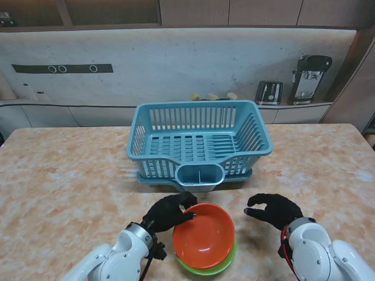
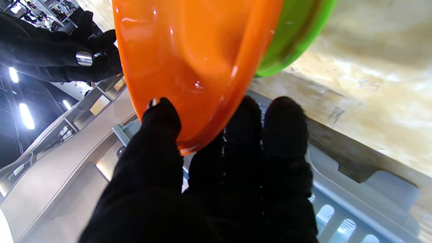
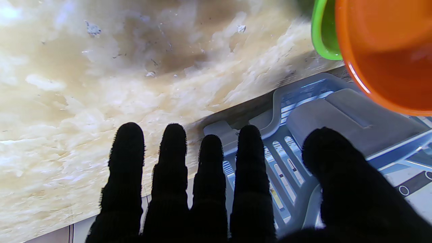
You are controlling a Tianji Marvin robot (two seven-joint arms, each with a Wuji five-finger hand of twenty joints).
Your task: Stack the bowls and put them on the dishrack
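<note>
An orange bowl [image 1: 205, 237] is tilted above a green bowl [image 1: 202, 270] at the table's near edge, in front of the blue dishrack [image 1: 136, 141]. My left hand [image 1: 169, 212] is partly open at the orange bowl's left rim. The left wrist view shows the thumb [image 2: 161, 118] inside the orange bowl [image 2: 195, 60], the other fingers under it, and the green bowl [image 2: 293, 37] beneath. My right hand [image 1: 272, 209] hovers open to the right of the bowls, not touching them. In the right wrist view its fingers [image 3: 173, 158] are spread, with the orange bowl [image 3: 388, 57] and green bowl [image 3: 322, 33] off to one side.
The dishrack holds nothing, and its cutlery cup [image 1: 200, 177] juts toward the bowls. A toaster [image 1: 269, 92] and a coffee machine [image 1: 310, 78] stand on the counter behind the table. Bare marble table [image 1: 58, 187] lies to the left and right.
</note>
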